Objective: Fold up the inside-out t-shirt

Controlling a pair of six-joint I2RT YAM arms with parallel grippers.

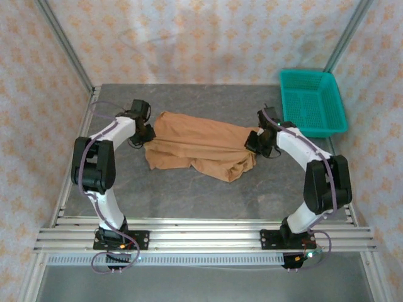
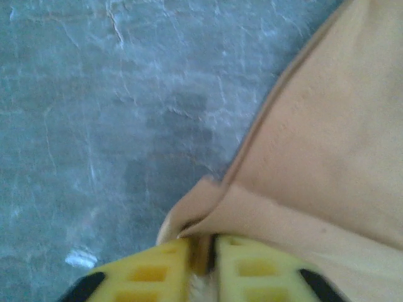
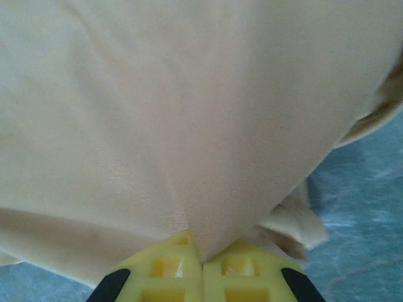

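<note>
A grey marbled table point(image 1: 189, 195) stands inside papered walls point(image 1: 208, 38), with a teal basket point(image 1: 313, 100) beyond the right gripper point(image 3: 201, 255). The t-shirt point(image 1: 198, 146) lies bunched between the two grippers. Up close, the right gripper pinches a peak of cloth. The left gripper point(image 2: 203, 245) nips a folded hem, bare table ahead of it. There is open table behind both wrists.

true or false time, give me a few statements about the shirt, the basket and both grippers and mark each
1. The tan soft cloth t-shirt lies on the grey table between the two arms. True.
2. The right gripper is shut on the t-shirt. True.
3. The left gripper hangs open, clear of the t-shirt. False: it pinches the t-shirt's edge.
4. The t-shirt sits in the teal plastic basket. False: the basket stands apart, at the table's far right corner.
</note>
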